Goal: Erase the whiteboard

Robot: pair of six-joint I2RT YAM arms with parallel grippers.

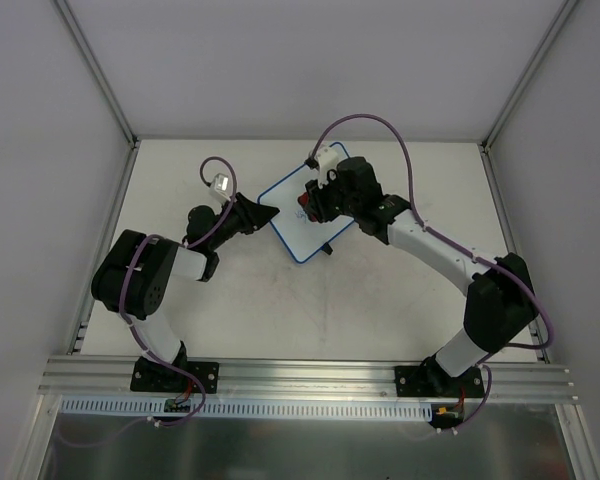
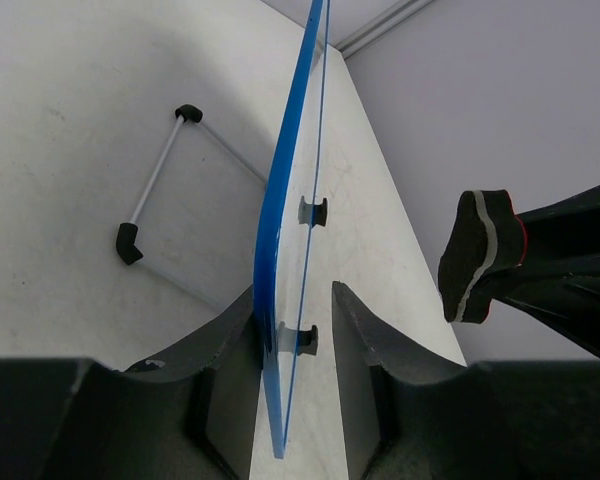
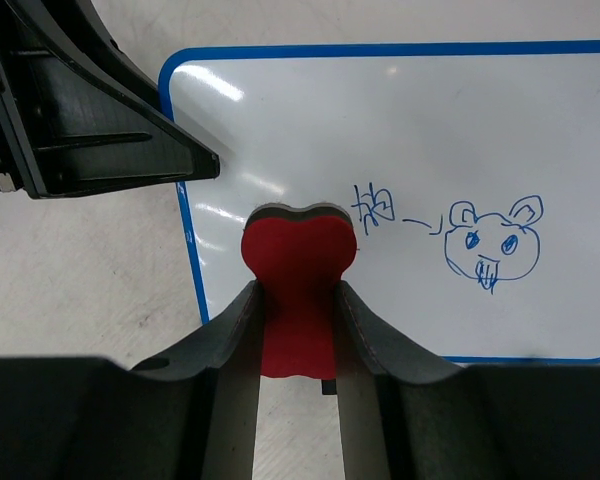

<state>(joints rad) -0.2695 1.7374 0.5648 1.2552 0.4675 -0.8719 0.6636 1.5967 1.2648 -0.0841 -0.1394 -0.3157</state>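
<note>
The whiteboard (image 1: 292, 230), white with a blue rim, sits mid-table. In the right wrist view (image 3: 430, 120) it carries blue doodles (image 3: 490, 245), a small animal face and some scribbles. My right gripper (image 1: 313, 202) (image 3: 298, 285) is shut on the red bone-shaped eraser (image 3: 298, 250), whose head rests at the board's left part, just left of the scribbles. My left gripper (image 1: 268, 214) (image 2: 292, 290) straddles the board's edge (image 2: 270, 230). Its left finger is against the blue rim and its right finger stands a small gap off. The eraser also shows in the left wrist view (image 2: 475, 255).
A thin wire stand (image 2: 158, 175) with black ends lies on the white surface beside the board's edge. Small black feet (image 2: 315, 211) stick out from the board. Aluminium posts and grey walls enclose the table (image 1: 380, 300); a rail (image 1: 310, 375) runs along its near edge.
</note>
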